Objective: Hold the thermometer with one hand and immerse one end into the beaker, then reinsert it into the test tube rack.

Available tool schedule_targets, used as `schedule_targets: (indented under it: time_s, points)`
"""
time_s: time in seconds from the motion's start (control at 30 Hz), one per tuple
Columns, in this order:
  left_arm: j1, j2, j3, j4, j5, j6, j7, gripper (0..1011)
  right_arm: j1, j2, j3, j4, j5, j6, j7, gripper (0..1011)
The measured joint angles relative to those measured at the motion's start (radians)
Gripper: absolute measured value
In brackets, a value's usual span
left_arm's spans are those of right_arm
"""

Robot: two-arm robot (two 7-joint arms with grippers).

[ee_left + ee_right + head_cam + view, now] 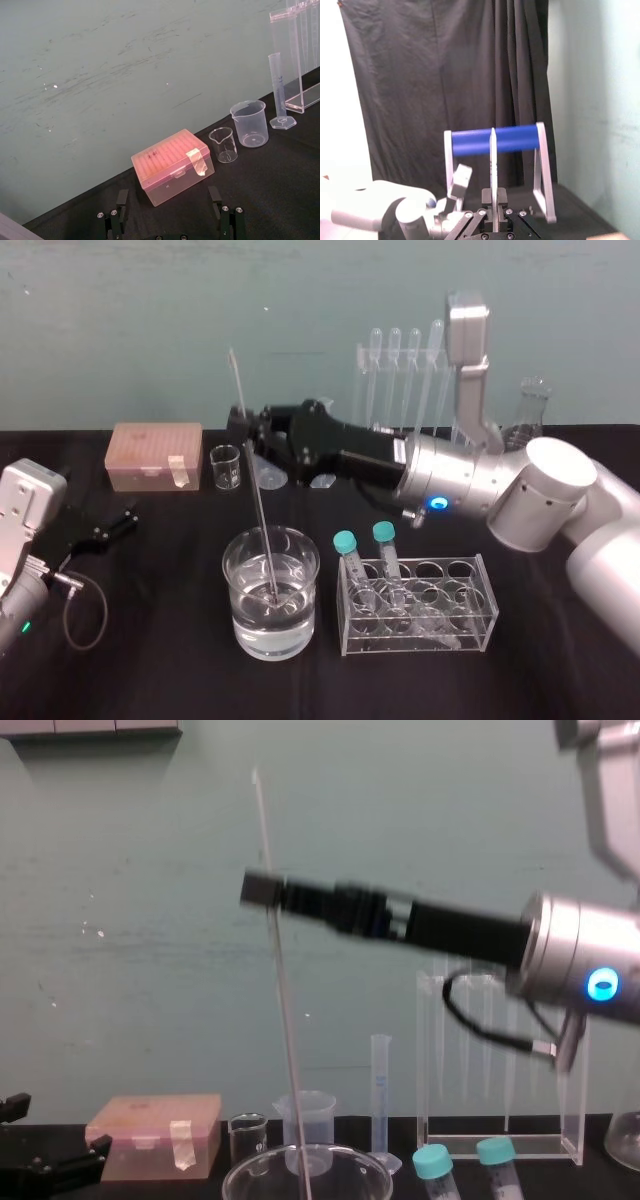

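R gripper (243, 425) clamps thermometer (258, 510), near-upright, tip down in beaker (246, 635), L gripper (168, 200) jaws apart

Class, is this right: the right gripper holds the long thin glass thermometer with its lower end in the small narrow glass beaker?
No. The right gripper holds the long glass thermometer, but the head view shows its lower end in the wide glass beaker.

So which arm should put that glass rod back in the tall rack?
Right. The right gripper has its jaws shut on the thermometer, dipped in the beaker, and the tall rack stands behind on that side. The left gripper sits far left, jaws open.
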Motion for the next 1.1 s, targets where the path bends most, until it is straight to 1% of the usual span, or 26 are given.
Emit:
schedule_targets:
  time_s: [0.13,0.23,0.3,0.37,0.4,0.47,0.5,0.53,0.6,0.63,0.7,0.73,0.77,0.87,0.9,0.93,0.97,1.0,1.03,1.1]
  points:
    - [0.000,0.000,0.000,0.000,0.000,0.000,0.000,1008,0.011,0.012,0.014,-0.038,0.015,0.010,-0.007,56]
    - [0.000,0.000,0.000,0.000,0.000,0.000,0.000,1008,0.030,0.031,0.038,-0.096,0.041,0.025,-0.025,56]
    - [0.000,0.000,0.000,0.000,0.000,0.000,0.000,1008,0.037,0.038,0.051,-0.118,0.056,0.033,-0.037,56]
    - [0.000,0.000,0.000,0.000,0.000,0.000,0.000,1008,0.048,0.048,0.074,-0.152,0.079,0.043,-0.062,56]
    - [0.000,0.000,0.000,0.000,0.000,0.000,0.000,1008,0.058,0.054,0.091,-0.173,0.094,0.049,-0.083,56]
    - [0.000,0.000,0.000,0.000,0.000,0.000,0.000,1008,0.067,0.061,0.109,-0.188,0.105,0.052,-0.106,56]
    - [0.000,0.000,0.000,0.000,0.000,0.000,0.000,1008,0.070,0.065,0.116,-0.194,0.109,0.053,-0.117,56]
    - [0.000,0.000,0.000,0.000,0.000,0.000,0.000,1008,0.077,0.074,0.133,-0.205,0.115,0.054,-0.146,56]
    - [0.000,0.000,0.000,0.000,0.000,0.000,0.000,1008,0.082,0.085,0.149,-0.213,0.117,0.053,-0.172,56]
    - [0.000,0.000,0.000,0.000,0.000,0.000,0.000,1008,0.082,0.101,0.164,-0.220,0.117,0.051,-0.198,56]
    - [0.000,0.000,0.000,0.000,0.000,0.000,0.000,1008,0.077,0.118,0.180,-0.229,0.117,0.049,-0.221,56]
    - [0.000,0.000,0.000,0.000,0.000,0.000,0.000,1008,0.073,0.126,0.186,-0.234,0.117,0.048,-0.232,56]
    - [0.000,0.000,0.000,0.000,0.000,0.000,0.000,1008,0.059,0.146,0.199,-0.246,0.116,0.047,-0.253,56]
    - [0.000,0.000,0.000,0.000,0.000,0.000,0.000,1008,0.032,0.175,0.218,-0.265,0.113,0.048,-0.283,56]
    - [0.000,0.000,0.000,0.000,0.000,0.000,0.000,1008,0.006,0.197,0.231,-0.282,0.111,0.049,-0.302,56]
    - [0.000,0.000,0.000,0.000,0.000,0.000,0.000,1008,-0.007,0.208,0.238,-0.290,0.111,0.050,-0.311,56]
    - [0.000,0.000,0.000,0.000,0.000,0.000,0.000,1008,-0.038,0.228,0.250,-0.307,0.112,0.052,-0.328,56]
    - [0.000,0.000,0.000,0.000,0.000,0.000,0.000,1008,-0.054,0.238,0.256,-0.317,0.113,0.054,-0.336,56]
    - [0.000,0.000,0.000,0.000,0.000,0.000,0.000,1008,-0.088,0.257,0.269,-0.335,0.115,0.055,-0.350,56]
    - [0.000,0.000,0.000,0.000,0.000,0.000,0.000,1008,-0.123,0.274,0.278,-0.353,0.116,0.055,-0.363,56]
